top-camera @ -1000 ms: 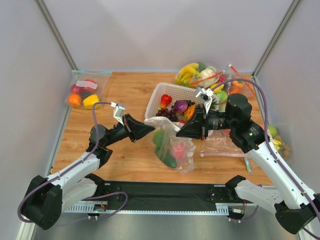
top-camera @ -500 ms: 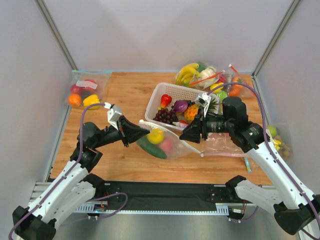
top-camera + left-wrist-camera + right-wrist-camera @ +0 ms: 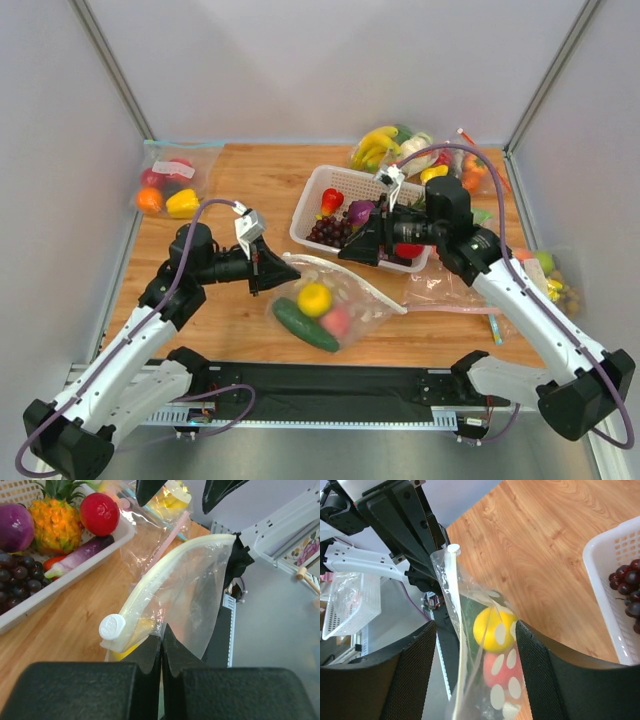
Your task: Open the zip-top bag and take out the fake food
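The zip-top bag [image 3: 376, 299] hangs from my left gripper above the wooden table between the arms, its zip end lifted at the left. Inside it are the fake food pieces: a yellow fruit [image 3: 314, 298], a green cucumber [image 3: 304, 326] and a pink peach [image 3: 337, 322]. My left gripper [image 3: 292, 269] is shut on the bag's top edge, just beside the white slider [image 3: 112, 626]. In the left wrist view the whitish zip strip [image 3: 165, 565] arcs away from my left gripper [image 3: 161, 636]. My right gripper [image 3: 347, 250] hovers open above the bag. Through its wide jaws [image 3: 475, 625] I see the yellow fruit [image 3: 492, 627] and the peach [image 3: 501, 672].
A white basket [image 3: 322, 188] with grapes, pineapple and red fruit stands just behind the right gripper. Filled bags lie at the back right [image 3: 400, 150] and back left [image 3: 170, 186]. An empty clear bag with a pink strip [image 3: 450, 296] lies at the right.
The right gripper has opened, let go of the bag and drawn back toward the basket. The bag still hangs from the left gripper. The left gripper keeps its hold and has moved a little toward the front.
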Robot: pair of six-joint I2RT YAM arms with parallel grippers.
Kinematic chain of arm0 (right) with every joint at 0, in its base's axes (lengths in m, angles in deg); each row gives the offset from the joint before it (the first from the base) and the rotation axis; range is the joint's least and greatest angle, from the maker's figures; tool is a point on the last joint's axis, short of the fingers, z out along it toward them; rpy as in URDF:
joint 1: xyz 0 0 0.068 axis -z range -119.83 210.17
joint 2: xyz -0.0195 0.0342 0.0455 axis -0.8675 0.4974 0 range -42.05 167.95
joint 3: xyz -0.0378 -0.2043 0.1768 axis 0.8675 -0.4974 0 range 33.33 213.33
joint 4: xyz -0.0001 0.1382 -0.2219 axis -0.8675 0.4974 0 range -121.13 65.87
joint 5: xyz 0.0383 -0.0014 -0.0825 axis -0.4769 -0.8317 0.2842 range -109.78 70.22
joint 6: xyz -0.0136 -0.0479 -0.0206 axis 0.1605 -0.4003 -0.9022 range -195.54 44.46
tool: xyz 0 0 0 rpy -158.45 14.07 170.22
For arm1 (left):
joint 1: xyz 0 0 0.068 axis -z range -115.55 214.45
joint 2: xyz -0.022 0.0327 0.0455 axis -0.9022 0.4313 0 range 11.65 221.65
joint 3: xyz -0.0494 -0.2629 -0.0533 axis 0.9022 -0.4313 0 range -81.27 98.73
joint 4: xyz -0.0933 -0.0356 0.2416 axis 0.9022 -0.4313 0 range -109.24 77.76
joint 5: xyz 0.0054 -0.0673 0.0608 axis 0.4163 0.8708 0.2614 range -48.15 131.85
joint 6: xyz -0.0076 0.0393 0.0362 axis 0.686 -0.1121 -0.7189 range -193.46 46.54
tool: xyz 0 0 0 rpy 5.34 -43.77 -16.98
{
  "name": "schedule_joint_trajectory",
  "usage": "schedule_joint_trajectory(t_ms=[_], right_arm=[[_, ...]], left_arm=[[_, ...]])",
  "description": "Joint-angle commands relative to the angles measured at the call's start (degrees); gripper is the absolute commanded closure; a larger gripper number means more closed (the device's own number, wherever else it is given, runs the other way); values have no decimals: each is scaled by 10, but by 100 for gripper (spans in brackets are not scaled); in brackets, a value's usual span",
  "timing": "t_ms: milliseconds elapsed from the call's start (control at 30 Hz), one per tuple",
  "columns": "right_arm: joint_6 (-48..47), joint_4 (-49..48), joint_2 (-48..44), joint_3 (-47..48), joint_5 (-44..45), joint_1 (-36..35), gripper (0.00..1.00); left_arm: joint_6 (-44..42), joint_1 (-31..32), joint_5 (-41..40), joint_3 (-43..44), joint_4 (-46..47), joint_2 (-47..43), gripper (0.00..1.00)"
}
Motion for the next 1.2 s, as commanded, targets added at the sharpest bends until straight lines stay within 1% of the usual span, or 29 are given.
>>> schedule_joint_trajectory(t_ms=[0,133,267,433,600,667,867,1100,1167], right_arm=[[41,-63,33,15,5,-24,34],[67,-100,64,3,-4,-42,34],[103,-160,93,1,-25,-46,34],[112,-166,140,18,-33,-65,35],[117,-171,160,23,-48,-87,41],[126,-183,161,20,-55,-93,45],[159,-231,152,9,-78,-106,50],[150,-221,168,8,-69,-121,53],[132,-196,177,12,-58,-125,53]], left_arm=[[-57,6,6,35,-36,10,100],[-71,21,9,33,-35,21,100],[-81,51,-15,26,-35,21,100],[-91,67,-45,26,-47,28,100],[-103,75,-65,31,-63,35,100],[-105,79,-69,31,-68,39,100],[-110,84,-80,33,-76,46,100],[-114,86,-85,33,-76,41,100],[-116,87,-85,33,-77,38,100]])
